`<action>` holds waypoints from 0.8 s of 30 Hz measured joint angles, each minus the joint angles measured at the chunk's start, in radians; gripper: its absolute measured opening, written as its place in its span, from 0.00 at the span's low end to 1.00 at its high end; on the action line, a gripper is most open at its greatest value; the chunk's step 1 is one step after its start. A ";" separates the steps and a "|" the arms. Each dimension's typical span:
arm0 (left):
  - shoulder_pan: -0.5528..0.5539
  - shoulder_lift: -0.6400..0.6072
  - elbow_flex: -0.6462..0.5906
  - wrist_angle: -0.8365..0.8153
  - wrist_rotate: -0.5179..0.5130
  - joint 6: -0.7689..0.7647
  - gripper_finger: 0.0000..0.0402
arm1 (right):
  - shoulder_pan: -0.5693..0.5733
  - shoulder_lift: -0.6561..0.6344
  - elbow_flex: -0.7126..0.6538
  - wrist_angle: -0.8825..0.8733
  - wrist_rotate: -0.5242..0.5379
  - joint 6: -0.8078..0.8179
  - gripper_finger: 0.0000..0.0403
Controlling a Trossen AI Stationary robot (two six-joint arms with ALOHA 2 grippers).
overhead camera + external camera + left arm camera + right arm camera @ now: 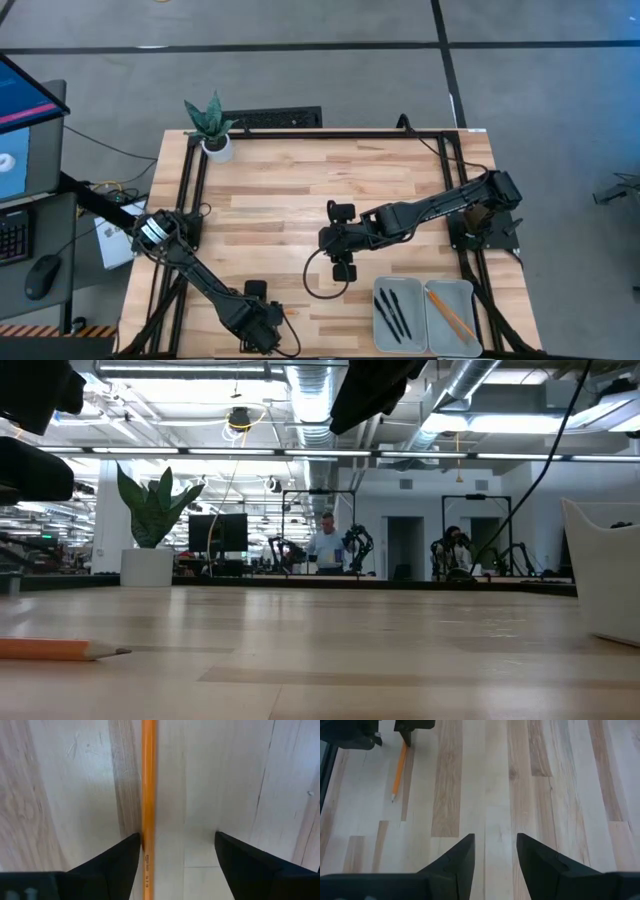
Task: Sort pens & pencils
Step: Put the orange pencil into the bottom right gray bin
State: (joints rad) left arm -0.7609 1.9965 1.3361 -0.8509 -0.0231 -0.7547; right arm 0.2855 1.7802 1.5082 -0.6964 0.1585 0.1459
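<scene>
Orange and slim, a sharpened pencil [148, 810] lies flat on the desk [300, 190] near its front-left edge between the left gripper's [177, 865] spread fingers, touching one, while the right gripper [495, 855] hangs mid-desk, parted and empty.

Orange pencil [148, 795] flat on tabletop
</scene>
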 joint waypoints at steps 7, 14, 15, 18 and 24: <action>0.000 0.000 0.000 -0.001 -0.001 -0.001 0.55 | 0.000 0.000 0.000 0.000 0.000 0.002 0.42; 0.000 0.000 0.001 -0.002 -0.019 -0.001 0.46 | 0.000 0.000 0.000 0.000 0.000 0.002 0.42; 0.000 0.000 0.001 -0.002 -0.023 -0.001 0.45 | 0.000 0.000 0.000 0.000 0.000 0.002 0.41; 0.000 0.000 0.001 -0.002 -0.030 -0.001 0.41 | 0.000 0.000 0.000 0.000 0.000 0.002 0.41; 0.000 0.001 0.001 -0.003 -0.053 -0.004 0.35 | 0.000 0.000 0.000 0.000 0.000 0.002 0.42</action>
State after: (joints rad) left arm -0.7612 1.9972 1.3369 -0.8539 -0.0762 -0.7586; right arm 0.2853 1.7803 1.5082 -0.6964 0.1585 0.1482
